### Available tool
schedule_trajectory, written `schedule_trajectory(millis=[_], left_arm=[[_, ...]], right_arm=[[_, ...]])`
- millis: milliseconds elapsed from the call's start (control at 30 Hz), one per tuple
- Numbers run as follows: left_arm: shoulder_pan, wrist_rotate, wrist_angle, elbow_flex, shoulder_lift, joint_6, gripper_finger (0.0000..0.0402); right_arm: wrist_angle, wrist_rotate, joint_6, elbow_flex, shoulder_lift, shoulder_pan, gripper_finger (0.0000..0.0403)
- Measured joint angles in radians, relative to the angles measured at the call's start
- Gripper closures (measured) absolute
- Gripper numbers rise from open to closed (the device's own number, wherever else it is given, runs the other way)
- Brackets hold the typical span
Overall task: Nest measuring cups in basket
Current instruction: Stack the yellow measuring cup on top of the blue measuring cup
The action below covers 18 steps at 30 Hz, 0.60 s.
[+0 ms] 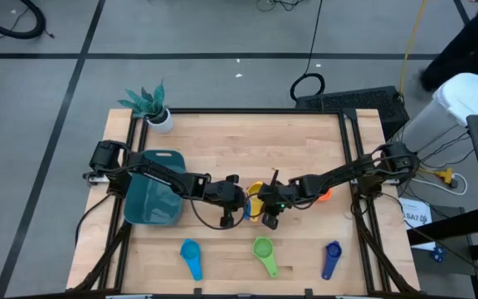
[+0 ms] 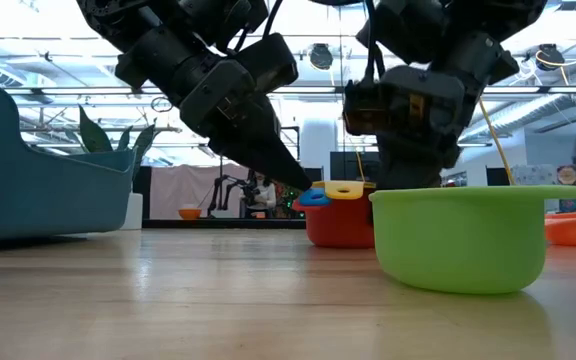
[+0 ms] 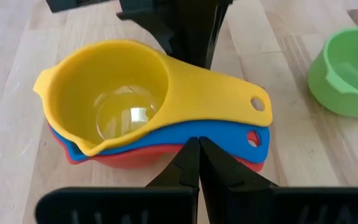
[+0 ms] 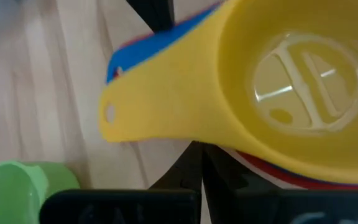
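1. Both arms are meeting at the middle of the surface (image 1: 222,141) over a stack of three cups: a yellow cup (image 3: 114,93) sitting in a blue cup (image 3: 222,134), which is sitting in a red cup (image 2: 338,225).
2. The left end effector (image 3: 199,149) is pointing its fingers, pressed together and holding nothing, at the stack's near side, just beside the blue handle. The right end effector (image 4: 197,155) is doing the same from the opposite side, fingers together and empty, its tips just under the yellow handle.
3. Judged from this, the step in hand is squaring up or steadying the stack, not carrying it. To do it well, both tips should be pushing low, against the red cup's wall, so the upper cups are not tipping out.
4. For lifting, one end effector would need to part its fingers and clamp across all three handles where they overlap; gripping only the yellow handle would risk leaving the lower cups behind.
5. The basket (image 1: 152,195) is lying well off behind the left end effector, by that arm's base.
6. Cups waiting: a green cup (image 1: 263,252) close in front of both end effectors, a light blue cup (image 1: 191,256) and a dark blue cup (image 1: 331,257) farther out to either side of it, and an orange cup (image 1: 325,195) behind the right end effector.
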Motion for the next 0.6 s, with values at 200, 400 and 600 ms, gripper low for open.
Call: schedule_trajectory(millis=[200,400,600], left_arm=[[0.0,0.0,0.007,0.0,0.0,0.003,0.0396],[0.0,-0.001,0.021,0.0,0.0,0.002,0.0396],[0.0,-0.002,0.021,0.0,-0.001,0.003,0.0396]], right_arm=[[0.016,0.009,0.0,0.001,-0.025,-0.002,0.0403],[0.077,0.012,0.0,0.001,-0.024,-0.002,0.0403],[0.077,0.025,0.0,0.001,-0.024,-0.002,0.0403]])
